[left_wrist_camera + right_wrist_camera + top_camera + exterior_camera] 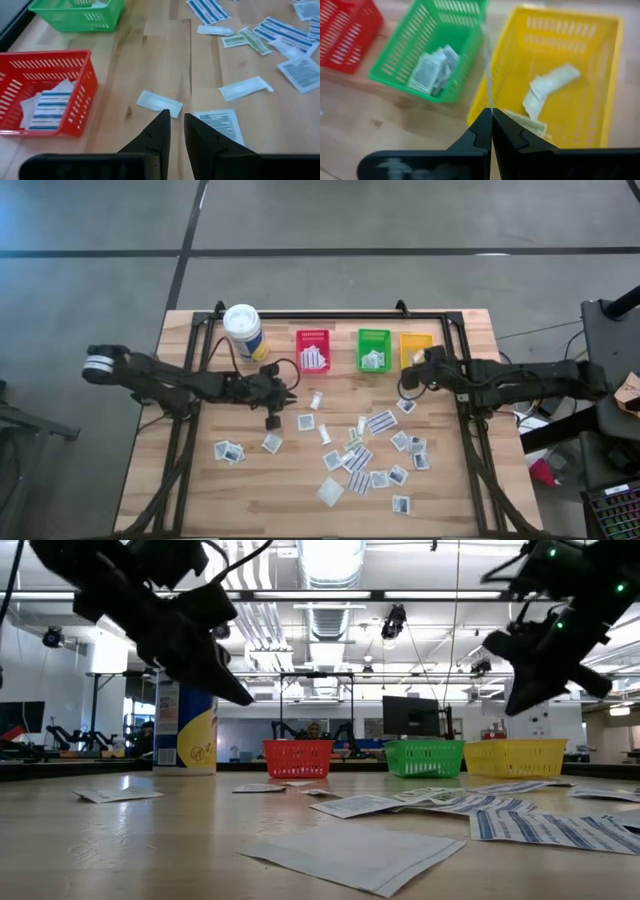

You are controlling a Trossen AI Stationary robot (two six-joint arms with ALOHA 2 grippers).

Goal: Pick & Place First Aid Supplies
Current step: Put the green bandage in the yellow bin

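The first aid supplies, several small white packets, lie flat and scattered on the wooden table; more lie in the red bin, the green bin and the yellow bin. My left gripper hovers above the table just near of the red bin. Its fingers stand a narrow gap apart with nothing between them, short of an oblong packet. My right gripper is shut on a thin white packet and hangs over the yellow bin's near left corner. My right gripper pinches one end of the thin white packet between its two fingertips. The packet shows edge-on as a pale sliver reaching out beyond the fingers. It is lifted clear.
A white canister with a yellow label stands at the far left, beside the red bin. The three bins stand in a row along the far side. A black frame rims the tabletop. Bare wood lies near the front left corner.
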